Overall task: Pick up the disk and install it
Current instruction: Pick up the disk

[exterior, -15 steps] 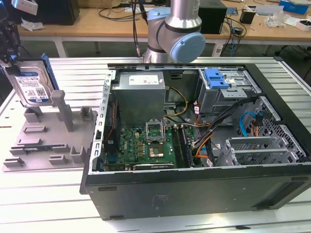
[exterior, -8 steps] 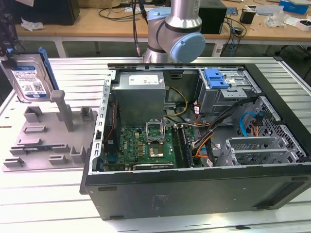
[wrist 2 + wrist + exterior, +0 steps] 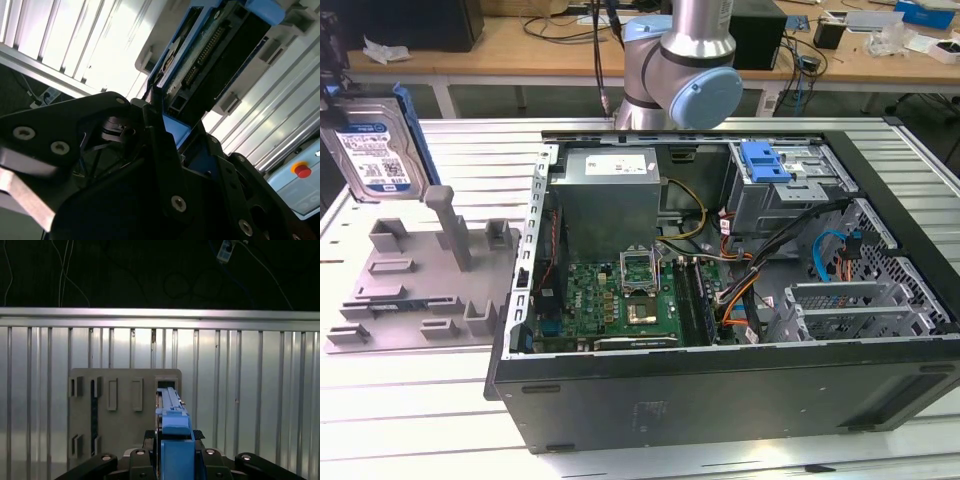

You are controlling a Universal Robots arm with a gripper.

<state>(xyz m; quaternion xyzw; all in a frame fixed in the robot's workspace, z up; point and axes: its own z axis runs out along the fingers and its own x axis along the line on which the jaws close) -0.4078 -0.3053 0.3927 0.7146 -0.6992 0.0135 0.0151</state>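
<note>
The disk (image 3: 375, 150), a silver hard drive with a white-and-blue label in a blue carrier frame, hangs upright above the far end of the grey holder (image 3: 410, 290) at the exterior view's left. My gripper (image 3: 175, 456) is shut on it; in the exterior view its dark body (image 3: 332, 60) sits at the disk's upper left corner. The first wrist view looks down the disk's blue edge (image 3: 175, 432) to the grey holder (image 3: 120, 410) below. In the second wrist view the disk's connector end (image 3: 210, 50) sticks out past the black fingers (image 3: 155, 130).
An open computer case (image 3: 520, 300) lies to the right of the holder, with a motherboard (image 3: 620, 300), a grey metal box (image 3: 605, 190), cables, and a silver drive cage topped by a blue clip (image 3: 765, 160). The arm's base (image 3: 680, 60) stands behind it. All rests on a slatted metal table (image 3: 400, 420).
</note>
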